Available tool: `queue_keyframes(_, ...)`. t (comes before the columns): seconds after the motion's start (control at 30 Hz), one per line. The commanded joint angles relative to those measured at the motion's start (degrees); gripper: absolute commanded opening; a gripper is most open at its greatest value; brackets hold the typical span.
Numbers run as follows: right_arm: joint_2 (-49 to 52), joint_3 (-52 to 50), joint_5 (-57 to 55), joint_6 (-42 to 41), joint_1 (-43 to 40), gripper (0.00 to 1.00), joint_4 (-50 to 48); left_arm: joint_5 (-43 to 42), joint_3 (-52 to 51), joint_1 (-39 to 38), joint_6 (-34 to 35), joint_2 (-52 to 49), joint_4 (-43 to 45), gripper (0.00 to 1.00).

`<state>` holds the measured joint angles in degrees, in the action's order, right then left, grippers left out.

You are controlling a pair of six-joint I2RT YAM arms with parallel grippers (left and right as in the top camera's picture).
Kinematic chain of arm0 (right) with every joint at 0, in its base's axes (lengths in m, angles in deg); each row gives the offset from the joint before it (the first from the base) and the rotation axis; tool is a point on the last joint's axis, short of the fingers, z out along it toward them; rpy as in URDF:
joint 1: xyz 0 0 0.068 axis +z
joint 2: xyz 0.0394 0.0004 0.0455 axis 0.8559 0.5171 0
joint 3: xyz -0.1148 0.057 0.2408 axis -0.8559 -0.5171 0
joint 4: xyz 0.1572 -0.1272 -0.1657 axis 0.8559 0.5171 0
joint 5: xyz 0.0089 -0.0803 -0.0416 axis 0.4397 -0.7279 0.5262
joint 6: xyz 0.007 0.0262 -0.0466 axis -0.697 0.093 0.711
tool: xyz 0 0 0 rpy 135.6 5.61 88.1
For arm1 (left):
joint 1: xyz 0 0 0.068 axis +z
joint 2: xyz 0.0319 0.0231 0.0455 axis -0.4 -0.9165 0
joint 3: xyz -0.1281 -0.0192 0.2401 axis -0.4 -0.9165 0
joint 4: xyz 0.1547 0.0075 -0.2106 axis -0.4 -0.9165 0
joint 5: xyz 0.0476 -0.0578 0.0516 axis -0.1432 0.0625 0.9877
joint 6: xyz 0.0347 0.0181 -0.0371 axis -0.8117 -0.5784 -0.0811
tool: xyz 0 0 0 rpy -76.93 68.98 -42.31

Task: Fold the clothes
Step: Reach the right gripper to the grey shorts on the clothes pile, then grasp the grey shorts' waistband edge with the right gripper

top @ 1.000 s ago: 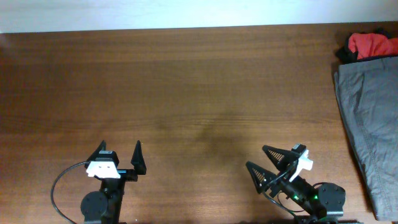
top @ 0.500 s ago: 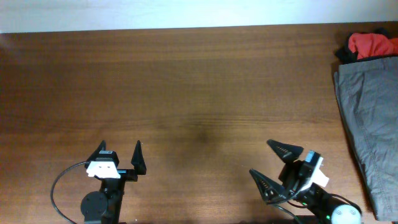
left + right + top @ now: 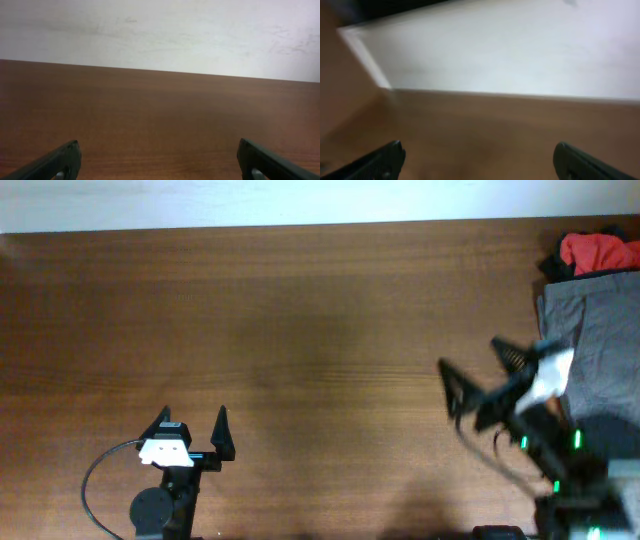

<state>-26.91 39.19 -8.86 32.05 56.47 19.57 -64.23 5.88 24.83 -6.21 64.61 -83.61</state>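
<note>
Overhead: no folding begun, by the look of it. Clothes (image 3: 600,350) lying at the table's (image 3: 300,310) right edge, grey piece in front, red one (image 3: 597,250) bunched behind. Left gripper (image 3: 192,420) spread wide, empty; right gripper (image 3: 472,362) likewise agape, empty, just beside the grey cloth. Every fold left to do.

Clothes (image 3: 600,310) lie on the table (image 3: 300,310), far right

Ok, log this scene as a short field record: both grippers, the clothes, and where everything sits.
left gripper: open, empty, near the table's front edge
right gripper: open, empty, blurred, just left of the grey garment
grey garment: lies at the table's right edge, partly out of frame
red garment: bunched at the far right corner, behind the grey garment
table: brown wood
</note>
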Motion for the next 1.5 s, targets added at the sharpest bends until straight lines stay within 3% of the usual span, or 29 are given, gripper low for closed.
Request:
queue_keyframes(0.0,11.9,11.0,-23.1,7.5,-0.3,0.99,8.0,0.4,-0.4,-0.2,-0.9,0.5,0.1,0.99)
queue_keyframes(0.2,33.6,24.3,-53.7,8.0,-0.3,0.99,15.4,0.4,-0.4,-0.2,-0.9,0.5,0.1,0.99)
queue_keyframes(0.27,37.9,25.4,-56.7,8.0,-0.3,0.99,14.0,0.4,-0.4,-0.2,-0.9,0.5,0.1,0.99)
queue_keyframes(0.57,53.3,25.4,-57.8,11.3,-1.2,0.99,3.4,0.4,-0.4,-0.2,-0.9,0.5,0.1,0.99)
queue_keyframes(0.7,62.4,25.4,-58.1,15.8,-3.7,0.99,-1.5,0.4,-0.4,-0.2,-0.9,0.5,0.1,0.99)
queue_keyframes(0.9,74.0,25.4,-60.5,15.9,-8.8,0.99,-7.2,0.4,-0.4,-0.2,-0.9,0.5,0.1,0.99)
queue_keyframes(1.47,81.5,25.4,-49.8,17.2,-14.9,0.99,-19.5,0.4,-0.4,-0.2,-0.9,0.5,0.1,0.99)
